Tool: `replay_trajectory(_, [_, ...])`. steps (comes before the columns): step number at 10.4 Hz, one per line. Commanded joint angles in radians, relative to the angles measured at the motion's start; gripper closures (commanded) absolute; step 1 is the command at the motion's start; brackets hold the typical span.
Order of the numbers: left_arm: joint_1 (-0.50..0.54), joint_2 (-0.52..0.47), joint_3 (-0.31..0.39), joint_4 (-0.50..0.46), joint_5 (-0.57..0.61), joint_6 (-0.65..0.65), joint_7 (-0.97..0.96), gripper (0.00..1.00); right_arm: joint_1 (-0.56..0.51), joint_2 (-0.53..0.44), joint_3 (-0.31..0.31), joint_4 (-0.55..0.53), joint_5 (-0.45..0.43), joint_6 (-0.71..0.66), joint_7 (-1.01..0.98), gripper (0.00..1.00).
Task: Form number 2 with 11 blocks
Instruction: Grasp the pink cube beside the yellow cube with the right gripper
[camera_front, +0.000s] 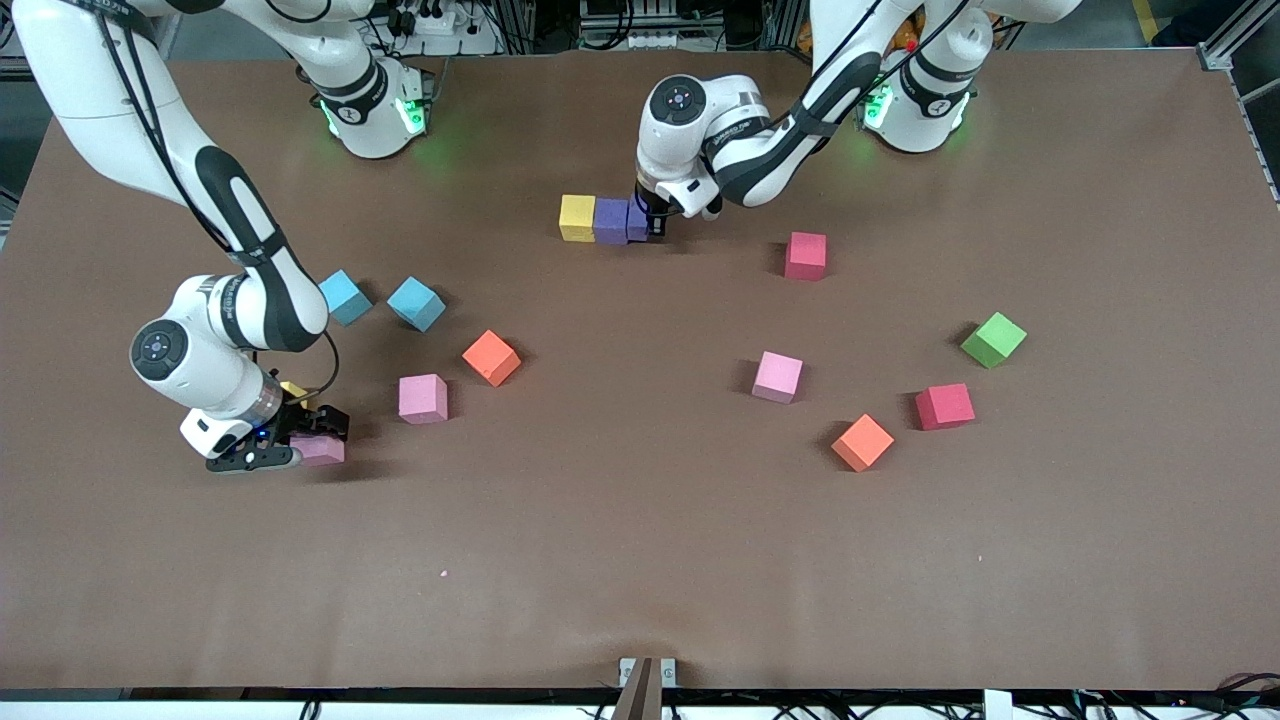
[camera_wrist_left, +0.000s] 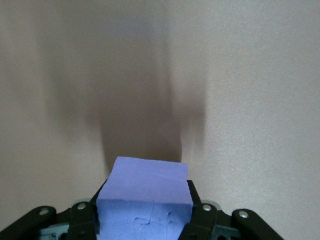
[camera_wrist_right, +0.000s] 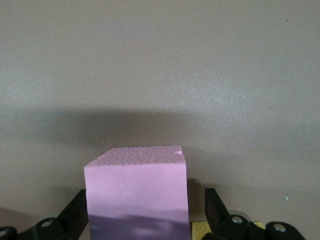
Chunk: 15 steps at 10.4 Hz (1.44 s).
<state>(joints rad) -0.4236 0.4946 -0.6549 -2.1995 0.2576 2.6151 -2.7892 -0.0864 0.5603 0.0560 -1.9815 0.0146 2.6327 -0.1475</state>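
Note:
A yellow block (camera_front: 577, 217) and a purple block (camera_front: 610, 220) stand touching in a row near the arms' bases. A second purple block (camera_front: 637, 220) (camera_wrist_left: 145, 192) ends that row, and my left gripper (camera_front: 648, 222) (camera_wrist_left: 144, 220) is shut on it. Toward the right arm's end, my right gripper (camera_front: 318, 442) (camera_wrist_right: 145, 215) is open around a pink block (camera_front: 322, 451) (camera_wrist_right: 136, 190) on the table, with a gap at one finger (camera_wrist_right: 216, 210). Another yellow block (camera_front: 293, 388) (camera_wrist_right: 256, 230) peeks out under that wrist.
Loose on the table lie pink blocks (camera_front: 423, 398) (camera_front: 777, 376), orange blocks (camera_front: 491, 357) (camera_front: 862, 442), red blocks (camera_front: 805, 255) (camera_front: 944, 406) and a green block (camera_front: 993, 340). Two light blue cubes (camera_front: 345, 297) (camera_front: 416, 303) sit beside the right arm's forearm.

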Motion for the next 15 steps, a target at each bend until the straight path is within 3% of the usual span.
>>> replay_trajectory(1, [-0.024,0.015,0.006,0.018,0.023,0.006,-0.222,0.88,-0.004,-0.004,0.005,0.010,0.007,-0.019,0.018,0.00])
replay_trajectory(2, [-0.024,0.015,0.008,0.020,0.023,0.006,-0.222,0.88,-0.001,-0.002,0.005,0.010,0.007,-0.017,0.019,0.01])
replay_trajectory(3, [-0.024,0.016,0.008,0.024,0.023,0.006,-0.230,0.88,0.004,-0.002,0.005,0.010,0.007,-0.020,0.019,0.12])
replay_trajectory(4, [-0.024,0.025,0.009,0.029,0.023,0.005,-0.234,0.88,0.013,-0.002,0.005,0.012,0.007,-0.019,0.019,0.17])
replay_trajectory(7, [-0.053,0.030,0.033,0.035,0.023,0.002,-0.237,0.87,0.013,0.001,0.005,0.018,0.008,-0.019,0.023,0.21])
replay_trajectory(9, [-0.084,0.032,0.064,0.035,0.025,0.002,-0.245,0.85,0.014,0.000,0.005,0.023,0.007,-0.020,0.020,0.36])
replay_trajectory(10, [-0.086,0.036,0.064,0.035,0.025,0.002,-0.245,0.62,0.014,-0.005,0.005,0.039,0.005,-0.022,0.016,0.42])
replay_trajectory(11, [-0.086,0.035,0.064,0.035,0.038,-0.003,-0.242,0.01,0.016,-0.005,0.005,0.044,0.005,-0.025,0.019,0.46])
replay_trajectory(15, [-0.081,-0.005,0.058,0.049,0.049,-0.102,-0.239,0.00,0.030,-0.023,0.010,0.072,0.005,-0.100,0.014,0.46])
